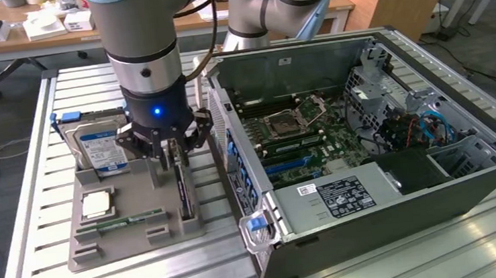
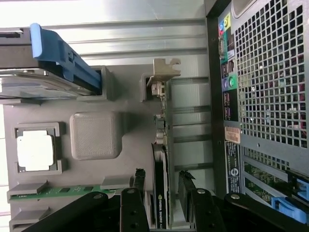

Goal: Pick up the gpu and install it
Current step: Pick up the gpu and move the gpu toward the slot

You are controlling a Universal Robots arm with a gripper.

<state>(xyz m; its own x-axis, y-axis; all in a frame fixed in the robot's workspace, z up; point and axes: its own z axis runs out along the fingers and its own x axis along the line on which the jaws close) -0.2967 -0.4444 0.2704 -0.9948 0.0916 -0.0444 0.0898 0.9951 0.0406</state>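
Here the claw (image 2: 162, 174) stands spread astride the upright gpu (image 2: 159, 205), whose edge lettering is readable.

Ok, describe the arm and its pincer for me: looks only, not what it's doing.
The arm is a thick silver-grey cylinder with pale blue joint caps. Its wrist section is black, with a small glowing blue light. A black cable runs alongside. The pincer is black, built of jointed linkage bars ending in two slim fingers.
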